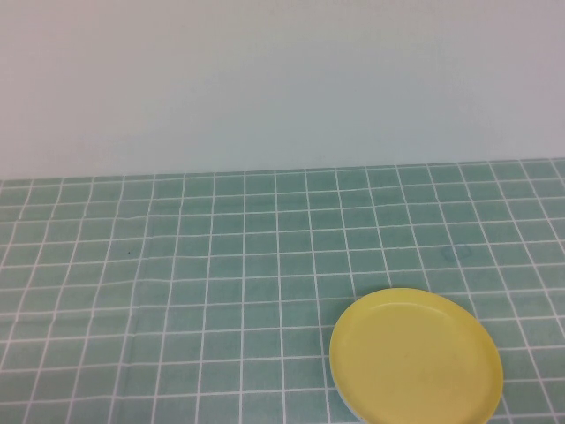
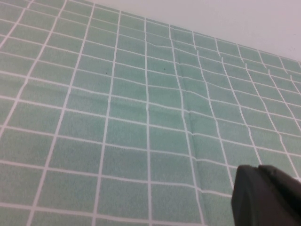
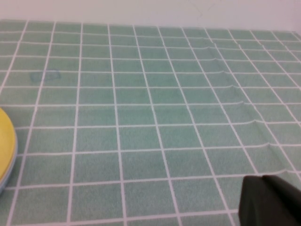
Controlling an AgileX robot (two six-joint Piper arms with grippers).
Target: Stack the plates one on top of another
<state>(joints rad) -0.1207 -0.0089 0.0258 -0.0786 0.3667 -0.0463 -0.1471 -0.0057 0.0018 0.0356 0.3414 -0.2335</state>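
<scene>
Located at the front right of the green gridded tablecloth (image 1: 221,265): yellow plate (image 1: 415,358), lying flat, partly cut off by the near edge of the high view. Seen under its rim as a thin bluish sliver: a pale lower plate (image 3: 5,184). Judged already stacked, or nearly so; no other plate seen on the cloth.

Left gripper (image 2: 265,195): absent from the high view, held over bare cloth, well apart from the plates. Fingers together. Nothing seen in its hold.

Right gripper (image 3: 270,200): likewise absent from the high view, above bare cloth, with the yellow plate off to one side. Its fingers are together too.

Risks noted:
- Offset stack. Only a sliver of the lower plate exposed, so centring not verifiable; possible slide if nudged.
- Stack close to the front of the table; risk of pushing it off with a careless sweep of the right arm.
- Creased cloth; possible snag and drag under a low-passing gripper, shifting the plates.
</scene>
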